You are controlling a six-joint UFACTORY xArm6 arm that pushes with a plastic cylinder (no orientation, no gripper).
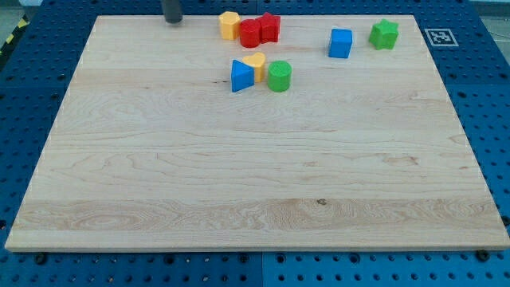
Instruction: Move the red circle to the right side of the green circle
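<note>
The red circle [250, 33] sits near the board's top edge, touching a yellow block [230, 25] on its left and a red star-like block [270, 28] on its right. The green circle [279, 76] stands lower, just right of a yellow heart-like block [256, 64] and a blue triangle-like block [241, 76]. My tip [173, 21] is at the board's top edge, well left of the yellow block and the red circle, touching no block.
A blue cube [340, 43] and a green star-like block [384, 34] lie at the view's top right. The wooden board [255, 183] rests on a blue pegboard table, with a marker tag [441, 37] off its top right corner.
</note>
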